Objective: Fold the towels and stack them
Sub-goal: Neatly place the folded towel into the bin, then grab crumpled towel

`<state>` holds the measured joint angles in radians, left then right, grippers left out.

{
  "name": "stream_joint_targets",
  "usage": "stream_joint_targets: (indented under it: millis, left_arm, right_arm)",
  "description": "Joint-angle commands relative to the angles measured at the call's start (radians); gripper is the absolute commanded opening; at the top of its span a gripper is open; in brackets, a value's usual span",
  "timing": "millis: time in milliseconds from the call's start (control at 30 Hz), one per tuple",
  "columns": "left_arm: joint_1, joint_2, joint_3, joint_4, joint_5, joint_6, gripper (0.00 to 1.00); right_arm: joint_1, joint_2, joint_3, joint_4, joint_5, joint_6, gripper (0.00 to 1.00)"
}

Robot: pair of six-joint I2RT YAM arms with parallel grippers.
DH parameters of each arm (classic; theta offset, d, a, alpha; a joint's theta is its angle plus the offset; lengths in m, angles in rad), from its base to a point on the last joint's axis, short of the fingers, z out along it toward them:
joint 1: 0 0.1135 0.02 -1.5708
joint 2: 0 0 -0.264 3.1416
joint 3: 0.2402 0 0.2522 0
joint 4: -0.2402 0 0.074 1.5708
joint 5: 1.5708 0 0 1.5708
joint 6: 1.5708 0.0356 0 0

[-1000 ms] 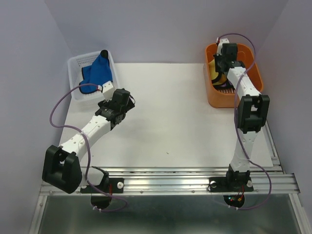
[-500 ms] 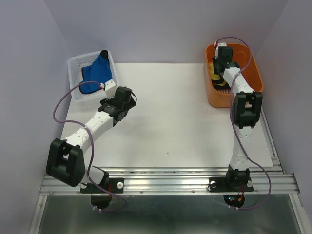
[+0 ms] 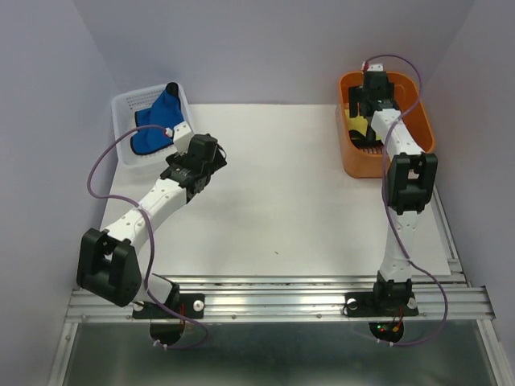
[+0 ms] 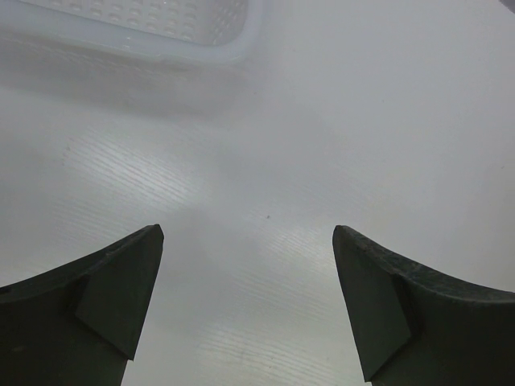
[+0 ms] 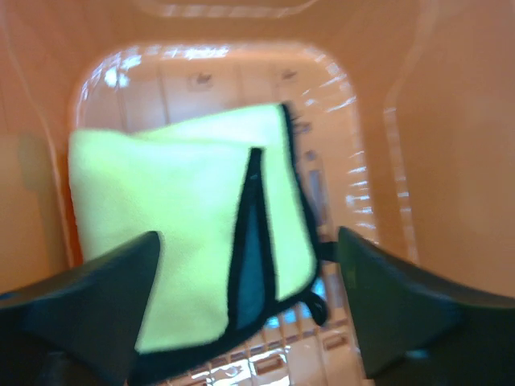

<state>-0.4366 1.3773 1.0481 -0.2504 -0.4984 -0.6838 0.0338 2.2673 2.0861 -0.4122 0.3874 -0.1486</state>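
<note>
A folded yellow towel (image 5: 185, 233) with dark edging lies on the floor of the orange bin (image 5: 451, 161); a grey-blue side shows in its fold. My right gripper (image 5: 249, 314) hangs open above it, fingers apart on either side, nothing held. From above, the yellow towel (image 3: 356, 125) peeks out beside the right arm inside the orange bin (image 3: 418, 100). A blue towel (image 3: 157, 122) lies crumpled in the white mesh basket (image 3: 127, 103) at the back left. My left gripper (image 4: 248, 273) is open over bare table just in front of the basket (image 4: 161, 24). The purple towel is out of view.
The white table surface (image 3: 273, 193) stretches between the two containers. Purple walls close in the back and both sides. A metal rail (image 3: 273, 299) carrying the arm bases runs along the near edge.
My right gripper has opened and let go of the yellow towel, which now lies in the orange bin. The left arm has crept slightly toward the basket.
</note>
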Motion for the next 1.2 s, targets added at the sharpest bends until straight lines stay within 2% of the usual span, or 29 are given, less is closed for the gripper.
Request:
stream_joint_targets:
  millis: [0,100,233,367,433,467,600,633,667,700,767,800,867,900,933,1000,1067,1167]
  left_arm:
    - [0.004,-0.047,0.044,0.014,-0.008,0.026,0.99]
    - [0.004,-0.072,0.038,0.014,-0.012,0.03,0.99]
    - [0.006,-0.096,0.058,0.01,-0.023,0.055,0.99]
    - [0.027,-0.096,0.108,0.016,-0.019,0.099,0.99]
    - [0.079,-0.071,0.147,0.022,0.027,0.13,0.99]
    - [0.099,-0.055,0.192,0.025,0.049,0.176,0.99]
    - [0.209,0.086,0.341,0.031,0.092,0.253,0.99]
    - [0.231,0.118,0.372,0.039,0.107,0.266,0.99]
    - [0.281,0.187,0.43,0.048,0.151,0.292,0.99]
    - [0.303,0.187,0.46,0.065,0.173,0.293,0.99]
    - [0.346,0.317,0.586,0.102,0.195,0.346,0.99]
    - [0.354,0.43,0.651,0.067,0.178,0.384,0.99]
    - [0.369,0.559,0.813,-0.03,0.158,0.406,0.99]
    - [0.389,0.685,0.989,-0.076,0.141,0.412,0.99]
    - [0.401,0.741,1.063,-0.137,0.136,0.418,0.99]
    - [0.427,0.872,1.224,-0.164,0.193,0.432,0.99]
    - [0.479,0.936,1.294,-0.185,0.24,0.435,0.99]
    - [0.521,0.971,1.267,-0.126,0.253,0.443,0.99]
  right_arm:
    - [-0.003,-0.175,-0.006,0.09,0.11,0.021,1.0]
    - [-0.003,-0.241,-0.052,0.092,0.078,0.027,1.0]
    - [-0.003,-0.322,-0.101,0.053,-0.039,0.078,1.0]
    - [-0.005,-0.418,-0.121,0.006,-0.241,0.179,1.0]
    - [-0.005,-0.46,-0.167,0.006,-0.318,0.222,1.0]
    - [-0.005,-0.486,-0.188,0.01,-0.423,0.234,1.0]
    - [0.008,-0.649,-0.42,0.122,-0.606,0.325,1.0]
    - [0.015,-0.737,-0.564,0.203,-0.62,0.345,1.0]
    - [0.024,-0.78,-0.637,0.252,-0.649,0.386,1.0]
    - [0.029,-0.831,-0.705,0.292,-0.657,0.409,1.0]
    - [0.034,-0.953,-0.899,0.378,-0.657,0.467,1.0]
    - [0.035,-0.986,-0.953,0.391,-0.651,0.48,1.0]
    - [0.035,-1.078,-1.053,0.383,-0.639,0.495,1.0]
    - [0.035,-1.104,-1.081,0.369,-0.625,0.495,1.0]
    - [0.035,-1.135,-1.106,0.359,-0.613,0.498,1.0]
    - [0.037,-1.208,-1.181,0.334,-0.56,0.507,1.0]
    - [0.037,-1.239,-1.21,0.293,-0.494,0.514,1.0]
    - [0.037,-1.276,-1.226,0.228,-0.452,0.503,1.0]
